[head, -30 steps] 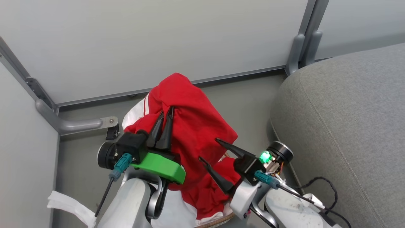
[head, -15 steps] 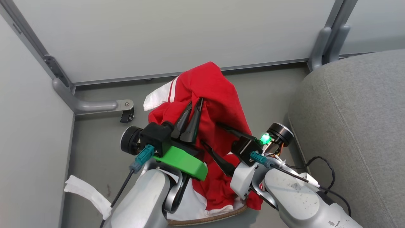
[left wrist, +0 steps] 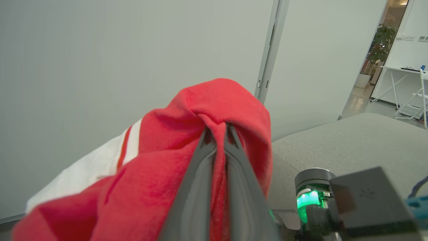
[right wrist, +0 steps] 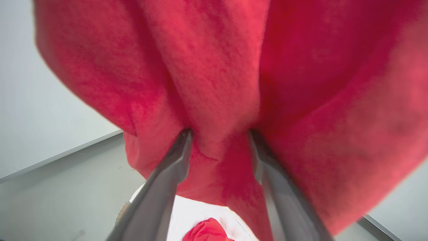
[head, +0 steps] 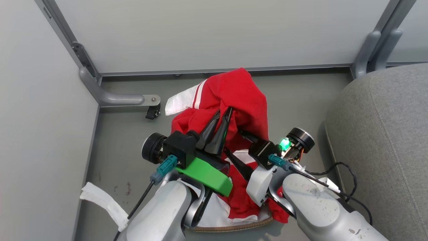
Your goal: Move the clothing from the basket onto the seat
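Two dark-fingered grippers meet at the red clothing [head: 245, 97] in the middle of the head view. The left gripper [head: 224, 111] is pinched tight on a raised fold of it. In the left wrist view the cloth drapes over both fingertips like a hood. The right gripper [head: 232, 140], just right of and below the left one, has its fingers spread wide. Its tips press into the hanging fabric with a bunch of red between them, not clamped.

The garment hangs lifted, and its lower part trails down into the basket [head: 230, 228] at the bottom centre. A white sleeve panel [head: 184, 100] with red and white stripes juts toward the upper left. In the right wrist view a small red lump [right wrist: 207, 231] lies on the white liner [right wrist: 197, 214] at the bottom.

The seat [head: 384, 134] fills the right edge, apart from the cloth. A faint mark on the grey housing [left wrist: 362, 194] beside the green light [left wrist: 307, 199] is too blurred to read.
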You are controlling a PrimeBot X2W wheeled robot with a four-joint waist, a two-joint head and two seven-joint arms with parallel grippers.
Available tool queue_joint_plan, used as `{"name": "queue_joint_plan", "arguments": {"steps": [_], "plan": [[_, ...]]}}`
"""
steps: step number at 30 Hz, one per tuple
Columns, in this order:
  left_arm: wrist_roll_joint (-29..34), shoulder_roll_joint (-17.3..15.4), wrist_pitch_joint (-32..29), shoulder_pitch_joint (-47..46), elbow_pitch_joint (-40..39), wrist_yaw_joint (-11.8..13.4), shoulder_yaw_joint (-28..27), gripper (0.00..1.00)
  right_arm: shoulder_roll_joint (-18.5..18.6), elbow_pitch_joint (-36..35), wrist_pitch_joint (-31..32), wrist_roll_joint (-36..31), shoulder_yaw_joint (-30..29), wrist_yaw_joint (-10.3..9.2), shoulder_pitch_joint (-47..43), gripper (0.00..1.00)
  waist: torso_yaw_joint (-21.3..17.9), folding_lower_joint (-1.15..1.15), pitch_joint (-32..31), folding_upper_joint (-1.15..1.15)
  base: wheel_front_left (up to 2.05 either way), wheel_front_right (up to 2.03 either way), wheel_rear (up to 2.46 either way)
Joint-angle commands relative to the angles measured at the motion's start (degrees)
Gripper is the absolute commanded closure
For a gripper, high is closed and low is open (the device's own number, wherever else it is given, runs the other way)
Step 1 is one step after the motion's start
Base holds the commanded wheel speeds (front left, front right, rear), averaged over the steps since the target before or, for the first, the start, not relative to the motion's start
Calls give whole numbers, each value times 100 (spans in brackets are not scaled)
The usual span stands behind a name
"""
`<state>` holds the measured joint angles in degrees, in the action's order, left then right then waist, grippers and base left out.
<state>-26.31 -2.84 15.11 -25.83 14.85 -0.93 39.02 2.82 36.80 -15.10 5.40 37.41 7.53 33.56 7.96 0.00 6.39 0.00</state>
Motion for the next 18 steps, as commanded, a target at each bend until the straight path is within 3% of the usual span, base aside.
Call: {"name": "queue_joint_plan", "arguments": {"steps": [1, 18], "plan": [[-65, -13, 7, -76, -8, 24, 18, 100, 23, 6, -10, 83, 10, -7, 29, 100, 15, 0, -11, 0, 0, 0, 0], [74, -13, 7, 134, 193, 64, -108, 100, 22, -91, -9, 347, 94, -7, -196, 100, -174, 0, -150, 0, 0, 0, 0]]}}
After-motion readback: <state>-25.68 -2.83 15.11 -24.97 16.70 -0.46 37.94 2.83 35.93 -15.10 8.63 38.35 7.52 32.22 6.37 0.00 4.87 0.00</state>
